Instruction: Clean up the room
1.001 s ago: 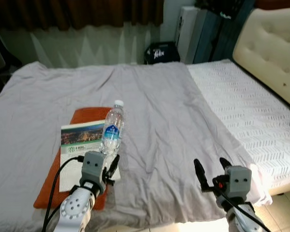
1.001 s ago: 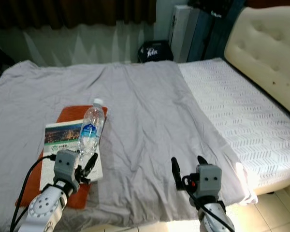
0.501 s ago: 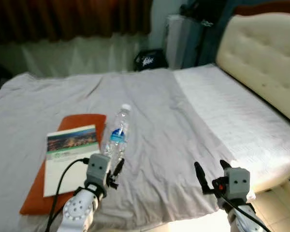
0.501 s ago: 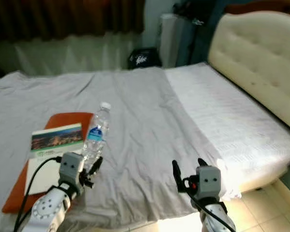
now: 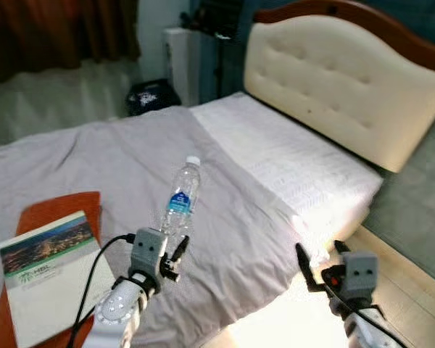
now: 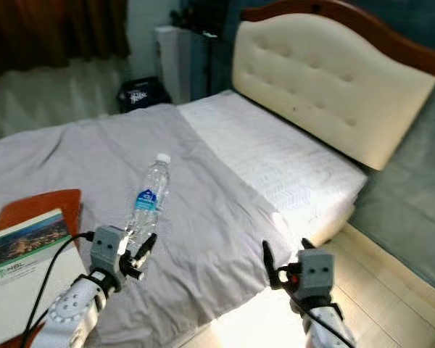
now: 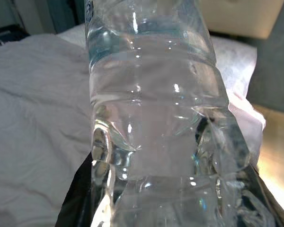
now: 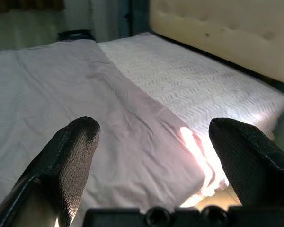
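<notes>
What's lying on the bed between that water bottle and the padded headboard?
Just bedding: grey blanket beside the water bottle, then white mattress cover up to the headboard, seen from both eye views.

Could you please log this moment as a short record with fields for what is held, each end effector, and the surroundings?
held item: clear water bottle, blue label, white cap, upright
left end effector: shut on the bottle's lower part, above the grey bedsheet
right end effector: open, holding nothing, near the bed's edge
on bed: booklet lying on an orange board
background: cream tufted headboard, black bag on the floor
</notes>
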`<state>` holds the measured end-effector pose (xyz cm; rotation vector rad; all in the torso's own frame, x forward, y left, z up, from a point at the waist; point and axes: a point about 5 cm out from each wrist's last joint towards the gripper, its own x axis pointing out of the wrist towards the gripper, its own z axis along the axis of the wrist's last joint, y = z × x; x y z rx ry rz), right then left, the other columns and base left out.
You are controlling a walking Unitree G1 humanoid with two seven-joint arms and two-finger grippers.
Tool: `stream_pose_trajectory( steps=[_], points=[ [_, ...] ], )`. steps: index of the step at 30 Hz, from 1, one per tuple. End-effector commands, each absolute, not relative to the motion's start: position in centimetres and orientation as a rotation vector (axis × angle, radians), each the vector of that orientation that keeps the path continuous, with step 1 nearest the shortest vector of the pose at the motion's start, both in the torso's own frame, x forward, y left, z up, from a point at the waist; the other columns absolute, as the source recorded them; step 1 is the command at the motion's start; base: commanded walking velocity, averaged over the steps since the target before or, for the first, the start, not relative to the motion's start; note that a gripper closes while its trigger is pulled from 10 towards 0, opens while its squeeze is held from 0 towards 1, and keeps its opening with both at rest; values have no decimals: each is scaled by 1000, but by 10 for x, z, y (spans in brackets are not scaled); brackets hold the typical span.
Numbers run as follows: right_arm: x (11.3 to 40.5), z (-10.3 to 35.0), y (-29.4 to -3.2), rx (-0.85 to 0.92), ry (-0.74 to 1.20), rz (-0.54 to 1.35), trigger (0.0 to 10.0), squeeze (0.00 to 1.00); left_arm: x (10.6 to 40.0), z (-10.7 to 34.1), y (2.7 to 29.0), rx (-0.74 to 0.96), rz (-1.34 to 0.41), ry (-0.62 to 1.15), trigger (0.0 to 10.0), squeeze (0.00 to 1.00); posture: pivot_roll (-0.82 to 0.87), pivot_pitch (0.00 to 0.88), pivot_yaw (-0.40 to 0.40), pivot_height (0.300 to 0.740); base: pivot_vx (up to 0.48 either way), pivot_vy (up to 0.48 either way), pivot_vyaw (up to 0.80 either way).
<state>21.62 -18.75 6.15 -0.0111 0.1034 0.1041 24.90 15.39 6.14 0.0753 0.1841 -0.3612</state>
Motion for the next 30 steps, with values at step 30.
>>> stream_pose_trajectory(
  steps=[30],
  points=[
    [219, 63, -197, 33, 84, 54, 10000, 0, 252, 62, 162, 46, -327, 142, 10000, 0, 10, 0, -18, 740, 0, 0, -800]
  ],
)
